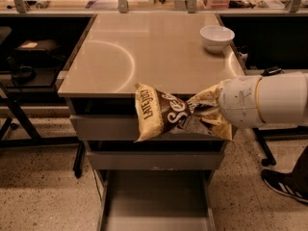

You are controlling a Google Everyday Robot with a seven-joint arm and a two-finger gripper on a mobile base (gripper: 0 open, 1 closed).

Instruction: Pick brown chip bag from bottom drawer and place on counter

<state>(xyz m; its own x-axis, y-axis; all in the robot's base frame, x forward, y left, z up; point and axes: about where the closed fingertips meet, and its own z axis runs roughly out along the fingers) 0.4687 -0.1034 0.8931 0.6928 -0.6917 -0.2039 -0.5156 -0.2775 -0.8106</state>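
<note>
The brown chip bag [162, 112], with a dark brown middle and tan-yellow ends, hangs in the air in front of the counter's front edge and the top drawer front. My gripper [202, 111] comes in from the right on a thick white arm [262, 105] and is shut on the bag's right part, where the bag is pinched. The bottom drawer [154, 201] is pulled out below, and its grey floor is bare. The counter [144, 47] is a beige-grey top just behind and above the bag.
A white bowl [216, 36] stands at the counter's back right. Two closed grey drawer fronts [106, 128] sit above the open drawer. Dark desks with black frames flank the cabinet. A person's shoe [284, 186] is on the floor at the lower right.
</note>
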